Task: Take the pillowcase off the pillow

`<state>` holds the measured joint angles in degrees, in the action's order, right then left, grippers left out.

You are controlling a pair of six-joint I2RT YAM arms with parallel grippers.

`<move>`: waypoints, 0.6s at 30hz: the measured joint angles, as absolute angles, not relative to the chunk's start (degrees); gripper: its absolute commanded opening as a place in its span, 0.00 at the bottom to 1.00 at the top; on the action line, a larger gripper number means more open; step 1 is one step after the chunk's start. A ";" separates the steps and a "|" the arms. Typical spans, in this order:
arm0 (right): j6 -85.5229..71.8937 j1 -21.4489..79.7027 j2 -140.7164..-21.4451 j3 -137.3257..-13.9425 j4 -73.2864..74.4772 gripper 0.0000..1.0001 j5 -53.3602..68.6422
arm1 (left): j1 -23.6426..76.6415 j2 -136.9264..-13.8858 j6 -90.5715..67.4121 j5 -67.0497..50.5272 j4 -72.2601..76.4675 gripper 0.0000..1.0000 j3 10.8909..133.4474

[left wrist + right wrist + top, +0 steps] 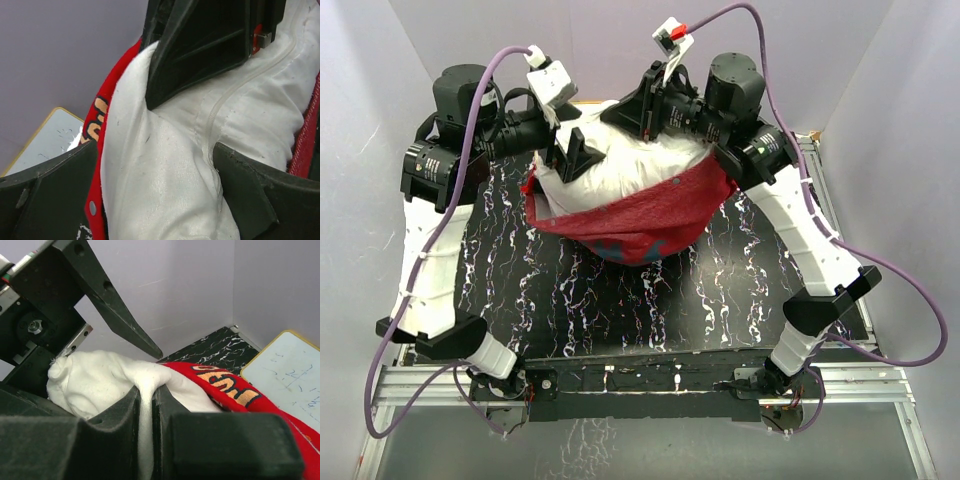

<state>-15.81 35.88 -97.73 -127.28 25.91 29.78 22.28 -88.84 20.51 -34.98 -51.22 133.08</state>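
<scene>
Black marbled table [570, 310] — pillow [95, 380] pinched in right gripper [148, 394].

Your left arm [435, 250] and right arm [805, 225] rise from their bases with elbows out and forearms turned inward, so the wrists nearly meet. Your left gripper [155, 147] has its fingers spread wide. Your right gripper [147, 390] is pinched tight on a fold of the pillow [95, 380].

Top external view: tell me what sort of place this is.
Probably a robotics lab test cell: plain purplish-grey walls box in a black marbled tabletop mounted on a bare aluminium rail frame.
</scene>
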 measured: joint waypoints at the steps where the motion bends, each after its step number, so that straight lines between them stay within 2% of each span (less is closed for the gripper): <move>1: -15.81 35.97 -97.89 -127.28 26.09 0.08 30.50 | 22.24 -88.44 20.91 -35.66 -52.38 0.96 132.18; 3: -15.79 36.01 -97.97 -127.28 26.57 0.08 31.51 | 22.17 -86.43 21.15 -36.75 -52.62 0.88 128.14; 6: -15.79 36.47 -98.30 -127.28 28.10 0.08 33.01 | 22.26 -82.48 20.71 -38.20 -51.77 0.32 120.22; 8: -15.79 36.86 -98.85 -127.28 28.69 0.08 33.65 | 22.50 -80.42 20.38 -38.24 -51.07 0.07 116.22; 9: -15.81 36.99 -99.13 -127.28 29.04 0.08 33.95 | 22.65 -79.75 20.53 -37.91 -50.28 0.00 114.76; 10: -15.84 37.04 -99.37 -127.28 29.30 0.08 34.13 | 22.70 -79.15 20.43 -37.32 -49.15 0.00 113.38; 11: -15.81 37.08 -99.48 -127.28 29.45 0.12 34.09 | 22.72 -78.61 20.12 -36.69 -47.99 0.00 112.14; 12: -15.81 37.08 -99.48 -127.13 29.43 0.23 33.78 | 22.74 -77.89 19.79 -35.75 -46.19 0.00 110.41; 14: -16.16 36.91 -99.37 -126.56 29.06 0.58 32.93 | 22.92 -76.79 18.94 -34.13 -43.70 0.00 108.44; 16: -17.26 36.36 -98.85 -125.43 26.87 0.75 31.51 | 23.16 -76.49 17.82 -32.42 -42.98 0.00 108.29; 18: -18.41 34.81 -96.99 -123.24 24.58 0.87 29.80 | 23.46 -77.34 16.32 -30.89 -43.38 0.00 110.19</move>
